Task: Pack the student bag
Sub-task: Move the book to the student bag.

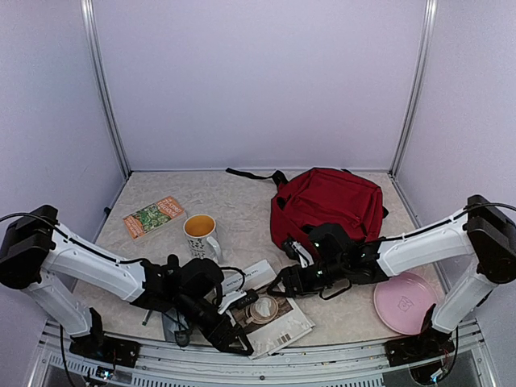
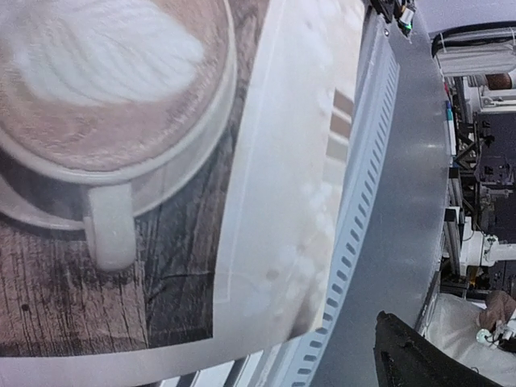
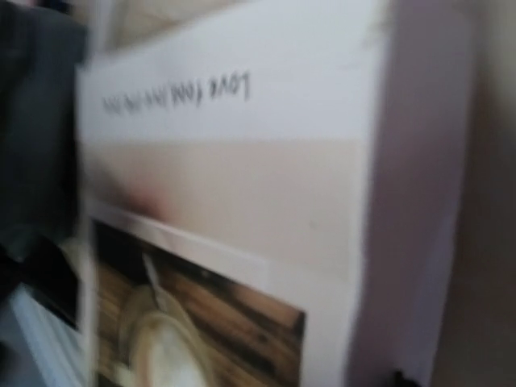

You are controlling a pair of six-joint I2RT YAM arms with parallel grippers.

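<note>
- Pale marbled desk (image 1: 242,205); the student bag (image 1: 330,201) lies at its back.
- Near-left of the bag, both claws flank a book (image 1: 282,330), likely to lift it.
- Spread and empty: left claw (image 1: 240,347); right claw (image 1: 284,284), cannot tell.

Close view, heavily blurred. White book (image 3: 242,161) fills frame, tilted. Printed line (image 3: 177,95) near its upper edge, upside down, only partly legible. Beige band below it. Cover photo (image 3: 218,314) at bottom: pale cup (image 3: 161,347) on dark wood. Dark shape (image 3: 36,121) at left, unidentifiable. Tabletop (image 3: 492,201) along right.
</note>
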